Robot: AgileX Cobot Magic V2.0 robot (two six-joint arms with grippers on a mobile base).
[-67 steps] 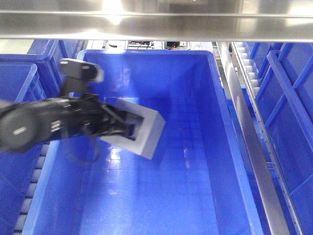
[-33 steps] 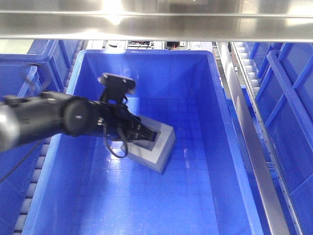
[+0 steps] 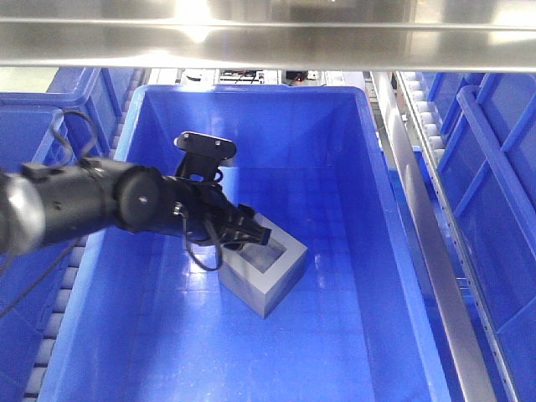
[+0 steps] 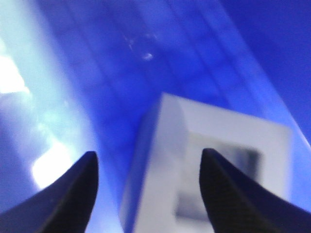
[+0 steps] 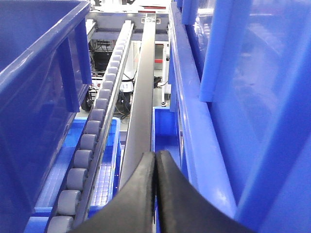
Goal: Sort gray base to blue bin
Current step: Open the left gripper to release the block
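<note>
glossy blue bin (image 3: pixel 368 193), matte gray base (image 3: pixel 266 270)

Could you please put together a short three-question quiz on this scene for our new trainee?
1. True or false: the gray base lies inside the blue bin.
2. Which way does the base's recess face? A) up B) down C) toward the bin's far wall
3. Fill in: the fingers of the right gripper are pressed ____.

Key
1. True; it sits on the bin's floor.
2. A; the front view shows the recess opening upward.
3. Together. The left gripper is open instead, with one finger over the recess and the other beside the block.
</note>
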